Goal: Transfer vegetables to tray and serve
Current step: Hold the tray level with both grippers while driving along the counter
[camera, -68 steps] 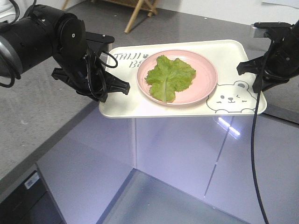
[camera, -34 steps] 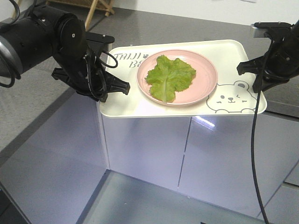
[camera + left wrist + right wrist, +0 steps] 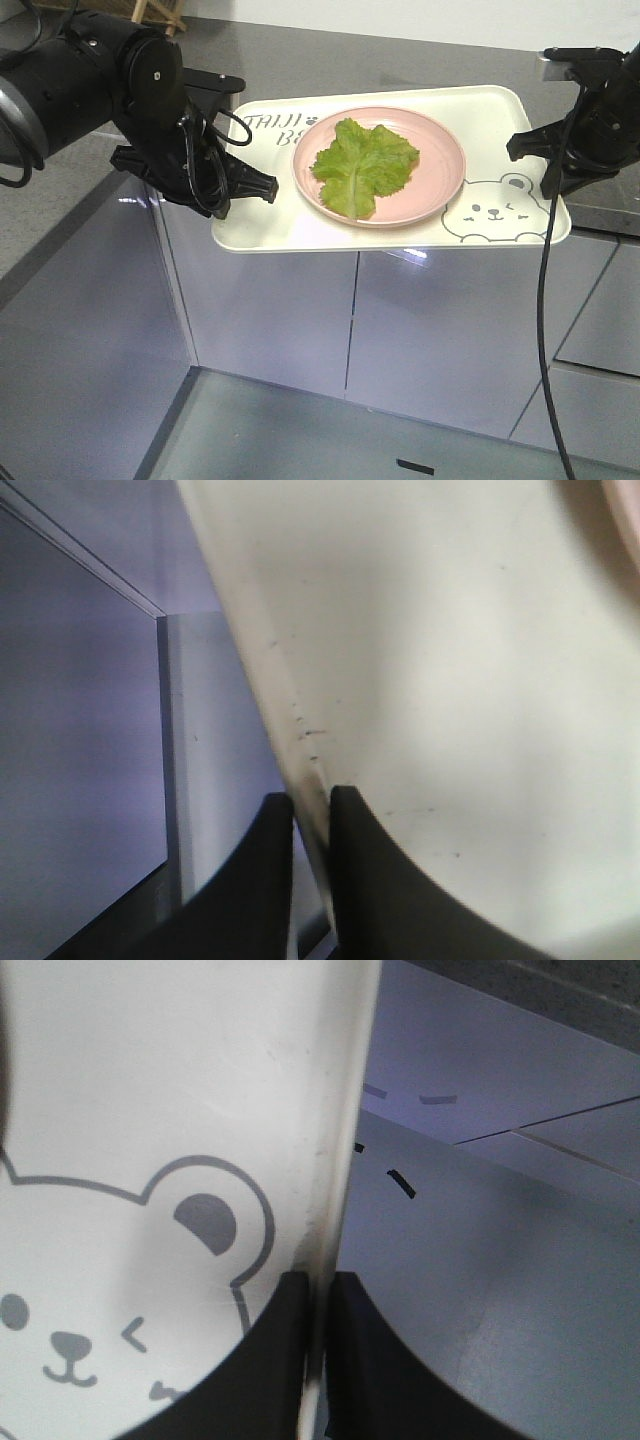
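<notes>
The cream tray point(image 3: 270, 215) with the grey bear drawing hangs in the air, held level between both arms. On it sits a round pink plate point(image 3: 440, 165), and the green lettuce leaf point(image 3: 362, 165) lies on the plate. My left gripper point(image 3: 255, 187) is shut on the tray's left rim point(image 3: 312, 780). My right gripper point(image 3: 538, 165) is shut on the tray's right rim point(image 3: 322, 1260), beside the bear's ear point(image 3: 205, 1222).
Grey cabinet fronts point(image 3: 420, 330) stand below the tray, with a dark stone countertop point(image 3: 400, 60) behind it. A glossy floor point(image 3: 300, 430) lies underneath. A cable point(image 3: 542, 330) hangs down from the right arm.
The tray, plate and both grippers keep the same place in the front view. The cabinets and floor behind have slid leftward and the view has shifted, so the whole robot has moved.
</notes>
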{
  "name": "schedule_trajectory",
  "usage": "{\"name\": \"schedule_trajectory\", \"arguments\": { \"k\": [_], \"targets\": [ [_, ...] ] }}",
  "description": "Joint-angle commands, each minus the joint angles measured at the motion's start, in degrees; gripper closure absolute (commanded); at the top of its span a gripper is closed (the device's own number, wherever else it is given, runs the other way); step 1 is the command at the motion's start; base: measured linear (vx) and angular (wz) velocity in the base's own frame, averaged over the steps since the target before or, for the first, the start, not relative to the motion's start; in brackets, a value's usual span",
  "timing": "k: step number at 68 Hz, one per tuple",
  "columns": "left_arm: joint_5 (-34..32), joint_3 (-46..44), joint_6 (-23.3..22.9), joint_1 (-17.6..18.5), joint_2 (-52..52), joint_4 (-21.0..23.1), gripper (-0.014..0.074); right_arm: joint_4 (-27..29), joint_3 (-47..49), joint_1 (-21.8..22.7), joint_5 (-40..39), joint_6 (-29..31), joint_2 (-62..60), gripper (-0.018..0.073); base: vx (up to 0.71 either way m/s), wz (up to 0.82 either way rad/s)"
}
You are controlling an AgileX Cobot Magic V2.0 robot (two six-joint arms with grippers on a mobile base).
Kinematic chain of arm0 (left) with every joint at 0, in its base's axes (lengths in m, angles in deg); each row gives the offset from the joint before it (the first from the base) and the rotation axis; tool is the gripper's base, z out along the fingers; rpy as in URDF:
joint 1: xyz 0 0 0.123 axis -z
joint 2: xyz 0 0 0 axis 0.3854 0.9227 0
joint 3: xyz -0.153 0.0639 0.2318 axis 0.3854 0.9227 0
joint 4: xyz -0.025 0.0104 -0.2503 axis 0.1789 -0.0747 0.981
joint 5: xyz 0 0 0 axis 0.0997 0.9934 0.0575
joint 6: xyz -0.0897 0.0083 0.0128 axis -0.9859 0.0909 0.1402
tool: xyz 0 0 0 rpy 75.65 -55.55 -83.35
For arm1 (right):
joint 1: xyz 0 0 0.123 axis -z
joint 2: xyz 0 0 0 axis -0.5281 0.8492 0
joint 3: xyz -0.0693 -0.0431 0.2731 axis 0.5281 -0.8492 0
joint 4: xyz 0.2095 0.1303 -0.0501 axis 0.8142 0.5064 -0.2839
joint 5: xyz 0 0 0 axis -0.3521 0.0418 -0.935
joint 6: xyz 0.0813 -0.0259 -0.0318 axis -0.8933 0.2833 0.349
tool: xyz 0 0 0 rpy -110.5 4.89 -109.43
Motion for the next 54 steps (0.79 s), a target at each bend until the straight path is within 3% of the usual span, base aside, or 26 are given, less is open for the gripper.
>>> {"name": "schedule_trajectory", "arguments": {
  "k": [1, 54],
  "targets": [
    [-4.9, -2.4, 1.4, 1.3, -3.8, 4.0, 0.0602, 4.3, 1.5, -0.8, 0.7, 1.8, -3.2, 0.0569, -0.04, -0.18],
    [-4.9, -2.4, 1.4, 1.3, -3.8, 4.0, 0.0602, 4.3, 1.5, -0.8, 0.7, 1.8, -3.2, 0.0569, -0.03, -0.19]
  ]
}}
